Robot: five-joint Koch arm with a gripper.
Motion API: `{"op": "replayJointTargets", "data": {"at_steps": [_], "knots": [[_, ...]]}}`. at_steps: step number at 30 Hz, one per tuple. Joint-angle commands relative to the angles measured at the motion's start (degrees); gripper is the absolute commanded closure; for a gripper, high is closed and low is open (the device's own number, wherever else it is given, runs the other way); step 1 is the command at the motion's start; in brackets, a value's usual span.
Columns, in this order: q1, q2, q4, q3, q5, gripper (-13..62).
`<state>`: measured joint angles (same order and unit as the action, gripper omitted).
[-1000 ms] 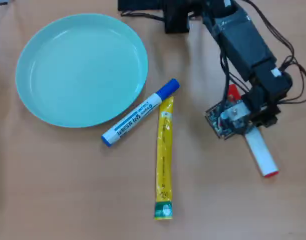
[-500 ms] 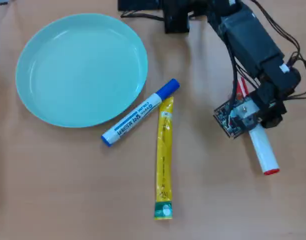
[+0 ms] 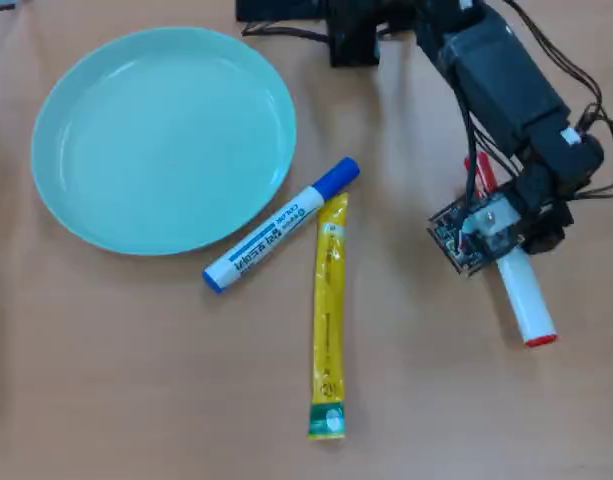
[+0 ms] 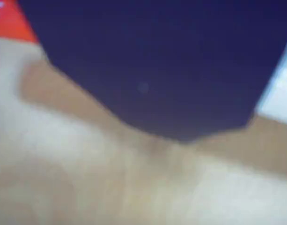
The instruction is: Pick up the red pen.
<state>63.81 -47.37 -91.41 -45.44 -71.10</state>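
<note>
Four things lie on the tan worktop (image 3: 106, 400) in the overhead view. The largest is the teal plate (image 3: 66, 190), at ten o'clock from the middle and empty. Next is the yellow tube (image 3: 329, 320), near centre and running toward six. The blue marker (image 3: 276, 228) slants from its cap at one o'clock down to seven, just beside the plate's rim.

The red pen (image 3: 524, 295) is at three o'clock, its white barrel pointing toward five, its red cap partly hidden under the arm (image 3: 506, 85). The gripper (image 3: 491, 205) sits right over the pen's upper half. Whether the jaws have closed on it I cannot tell; the wrist view is a blur of dark shape and a red corner.

By my reading the reach is done; the grasp is unconfirmed, and the lift remains.
</note>
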Motion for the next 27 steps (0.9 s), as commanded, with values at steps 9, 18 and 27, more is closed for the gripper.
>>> {"op": "replayJointTargets", "data": {"at_steps": [9,18,27], "knots": [[0.2,-15.2,-5.0,1.6,8.3,55.9],[0.5,-24.3,-5.1,3.9,14.2,55.9],[3.3,-27.0,-5.3,8.4,14.0,56.0]]}}
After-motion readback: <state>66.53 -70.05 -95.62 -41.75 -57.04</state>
